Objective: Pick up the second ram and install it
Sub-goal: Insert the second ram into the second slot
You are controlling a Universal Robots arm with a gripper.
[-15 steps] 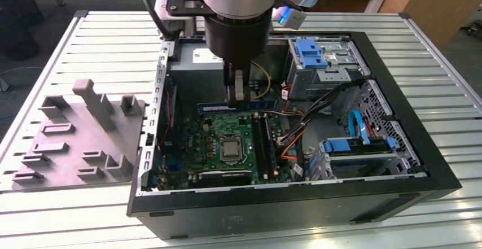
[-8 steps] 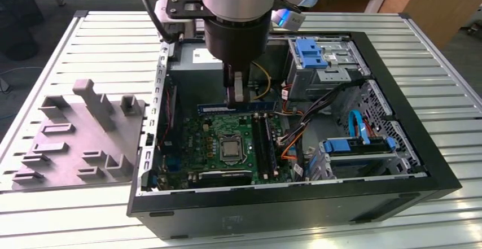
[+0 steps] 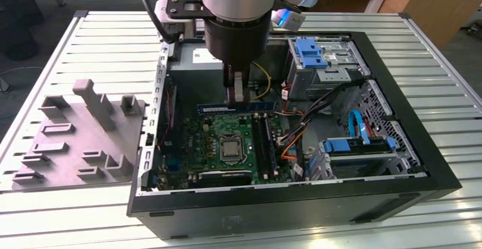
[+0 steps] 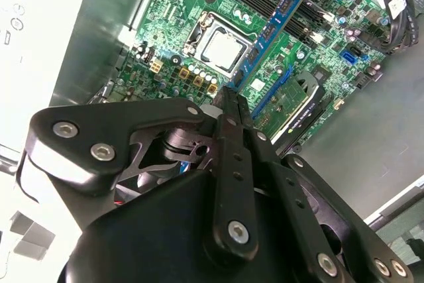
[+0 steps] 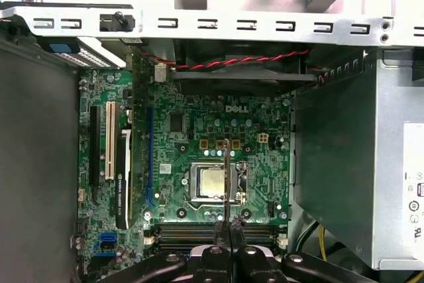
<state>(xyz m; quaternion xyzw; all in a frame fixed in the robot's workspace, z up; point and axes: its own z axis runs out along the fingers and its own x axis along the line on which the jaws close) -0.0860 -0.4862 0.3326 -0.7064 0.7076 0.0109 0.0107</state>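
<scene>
The second ram (image 3: 256, 106) is a long blue stick held level above the green motherboard (image 3: 207, 133), inside the open computer case (image 3: 301, 206). My gripper (image 3: 238, 103) is shut on the stick's middle from above. In the second wrist view the ram (image 4: 275, 24) runs out from my gripper (image 4: 230, 94) over the board. The first wrist view shows the ram (image 5: 226, 170) edge-on, as a thin line above the processor (image 5: 213, 183), with my gripper (image 5: 227, 226) over the black memory slots (image 5: 179, 233).
A grey moulded fixture (image 3: 75, 136) lies on the slatted table at the exterior view's left. Inside the case are a power supply (image 5: 371, 164), blue-latched drive cages (image 3: 312, 51), cable bundles (image 3: 301, 125) and an expansion card (image 4: 298, 107).
</scene>
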